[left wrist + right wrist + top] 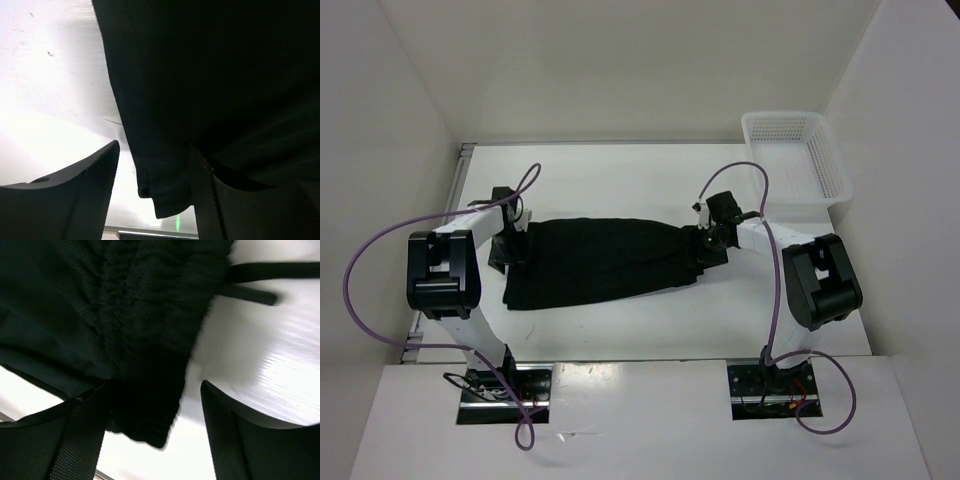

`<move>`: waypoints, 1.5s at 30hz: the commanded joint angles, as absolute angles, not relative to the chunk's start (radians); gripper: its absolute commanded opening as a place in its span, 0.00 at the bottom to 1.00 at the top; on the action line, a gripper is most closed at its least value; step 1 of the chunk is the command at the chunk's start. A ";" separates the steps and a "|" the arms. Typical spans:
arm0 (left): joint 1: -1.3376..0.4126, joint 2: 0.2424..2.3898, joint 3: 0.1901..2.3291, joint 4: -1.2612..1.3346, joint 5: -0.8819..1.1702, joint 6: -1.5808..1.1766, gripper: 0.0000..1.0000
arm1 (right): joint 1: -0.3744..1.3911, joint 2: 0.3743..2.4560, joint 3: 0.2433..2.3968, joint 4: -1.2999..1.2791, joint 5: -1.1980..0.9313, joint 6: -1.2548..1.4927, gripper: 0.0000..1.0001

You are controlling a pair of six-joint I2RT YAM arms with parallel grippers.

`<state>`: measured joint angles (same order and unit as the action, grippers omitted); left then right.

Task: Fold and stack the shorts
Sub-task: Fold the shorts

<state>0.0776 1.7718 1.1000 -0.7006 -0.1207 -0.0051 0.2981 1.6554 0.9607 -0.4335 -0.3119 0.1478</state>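
The black shorts (pixel 600 262) lie flat across the middle of the table, folded lengthwise. My left gripper (pixel 510 245) is at their left end, jaws open, with a hem corner (pixel 165 190) of the shorts between the fingers. My right gripper (pixel 705 243) is at their right end, jaws open around the gathered waistband (pixel 150 390). The drawstring (pixel 270 272) trails onto the white table in the right wrist view.
A white mesh basket (pixel 798 160) stands at the far right corner of the table (pixel 620 170). White walls enclose the table at the back and both sides. Purple cables loop over both arms.
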 commanded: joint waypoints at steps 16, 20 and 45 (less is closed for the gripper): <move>0.098 1.815 1.110 -0.695 -0.104 0.000 0.51 | 0.299 1.714 0.994 -0.416 -0.235 0.158 0.00; 0.098 1.815 1.159 -0.715 -0.114 0.000 0.54 | 0.177 1.690 1.063 -0.527 -0.213 0.034 0.00; -0.294 1.711 1.144 -0.953 0.115 0.000 0.62 | 0.153 1.614 1.060 -0.551 -0.180 -0.080 0.53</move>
<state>-0.2447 1.7672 1.1599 -0.9367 0.0486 -0.0040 0.1463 1.6493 1.0554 -0.5568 -0.1959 -0.0635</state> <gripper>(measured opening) 0.618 0.520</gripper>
